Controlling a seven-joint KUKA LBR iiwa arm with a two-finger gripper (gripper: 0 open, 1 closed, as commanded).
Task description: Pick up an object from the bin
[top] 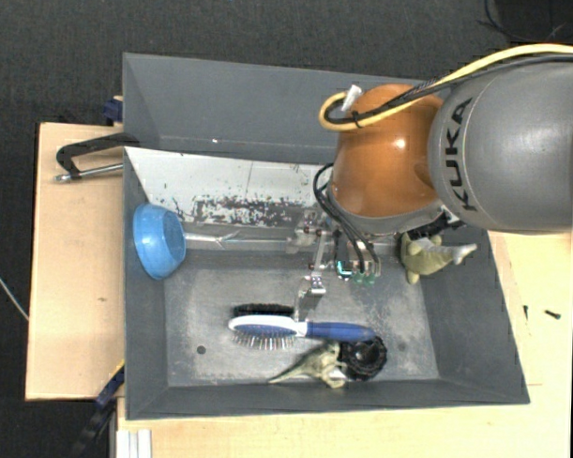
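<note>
Bin (216, 99): grey metal, sloping walls, scuffed floor; a few loose things, mostly along the near side.
Arm (524, 147): grey, comes in from the right and covers the bin's far right corner.
Orange cover (383, 152): rounded, on the wrist, with a yellow cable (480, 66) looping over its top.
Gripper (307, 304): slim metal piece hanging below the orange cover, near the middle of the bin floor – its tip is directly above the hairbrush, where the white head meets the handle.
Gripper state: cannot tell whether it is apart or together, nor whether the tip touches the brush.
Hairbrush (292, 329): white head with dark bristles at the left, blue handle pointing right; lies flat on the floor, near the front wall, roughly centred.
Black round thing (365, 356): ring-like, just beside the end of the brush handle, at the front right.
Yellow-green toy (314, 368): small, irregular, pointed towards the left; against the front wall, touching the black round thing and just in front of the brush.
Blue bowl (158, 240): tipped on its side against the left wall – well apart from the gripper.
Pale toy (431, 257): yellowish, on the right side, partly under the arm.
</note>
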